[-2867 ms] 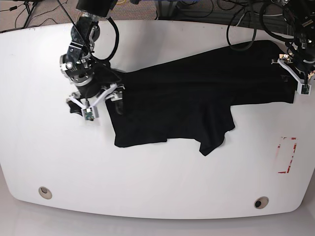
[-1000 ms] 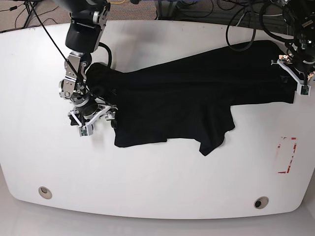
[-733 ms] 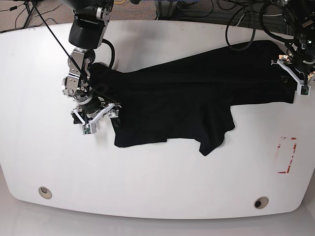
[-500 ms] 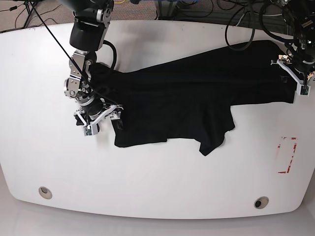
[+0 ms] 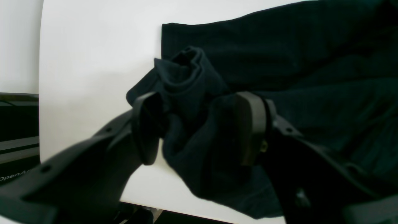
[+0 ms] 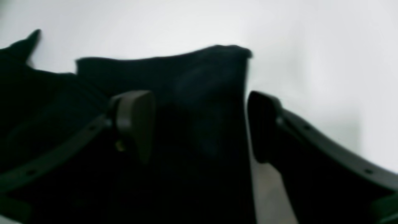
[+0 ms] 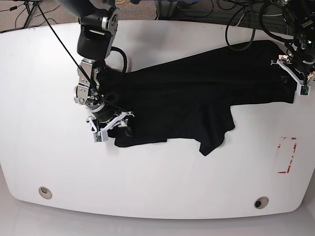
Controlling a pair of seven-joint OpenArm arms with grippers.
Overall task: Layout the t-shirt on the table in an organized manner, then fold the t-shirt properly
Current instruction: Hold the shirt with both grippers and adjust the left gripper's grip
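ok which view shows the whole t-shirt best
The base view: the t-shirt lies spread across the table, complete. The left wrist view shows only a bunched corner, the right wrist view a blurred edge.

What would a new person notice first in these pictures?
First, the black t-shirt, spread unevenly across the middle of the white table, with one flap hanging toward the front edge. Next, the left gripper at the shirt's far right end, its fingers part open around a bunched fold. The right gripper straddles the shirt's left edge, with cloth between its fingers but not clearly pinched.
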